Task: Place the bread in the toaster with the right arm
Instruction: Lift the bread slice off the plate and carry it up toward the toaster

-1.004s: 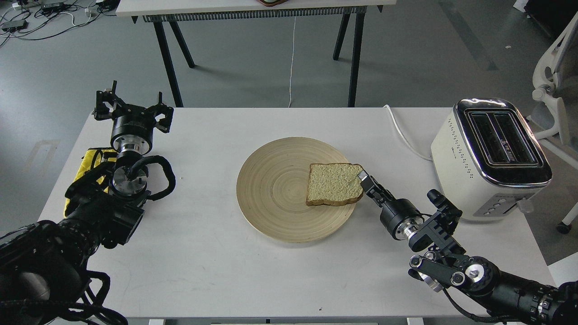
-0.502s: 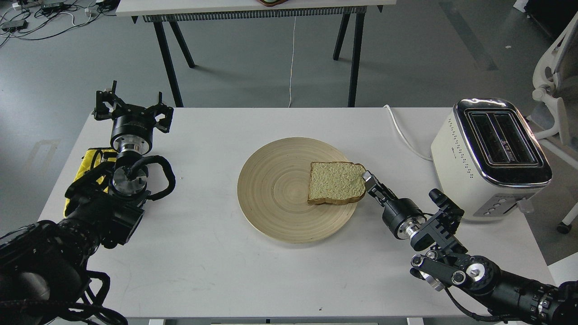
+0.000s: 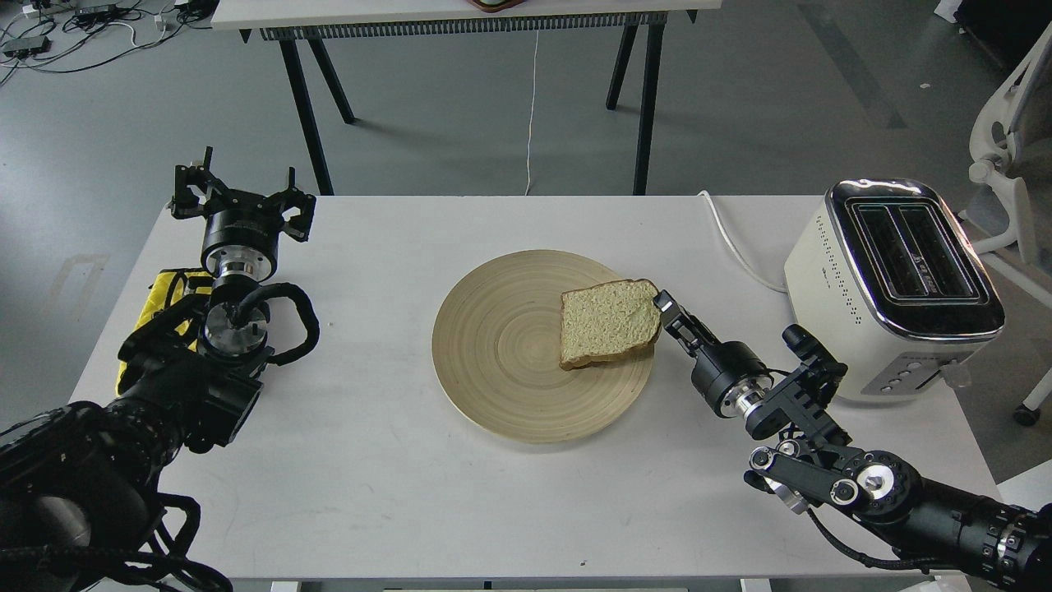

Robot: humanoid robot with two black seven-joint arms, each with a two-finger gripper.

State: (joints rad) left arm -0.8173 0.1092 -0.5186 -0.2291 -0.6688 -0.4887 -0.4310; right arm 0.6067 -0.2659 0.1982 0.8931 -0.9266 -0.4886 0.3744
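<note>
The bread, a pale tan slice with brown crust, is on the right part of a round wooden plate. Its right edge is raised and its left edge rests on the plate. My right gripper is shut on the bread's right edge. The right arm comes in from the lower right. The cream-white toaster stands at the table's right side, its two black slots open upward. My left gripper is open and empty near the table's far left corner.
A yellow cloth lies under my left arm at the table's left edge. The toaster's white cord runs over the table behind the plate. A white chair stands right of the toaster. Another table stands beyond.
My right gripper has lifted the bread's right edge, so the slice now tilts up off the plate. The left arm has not moved.
</note>
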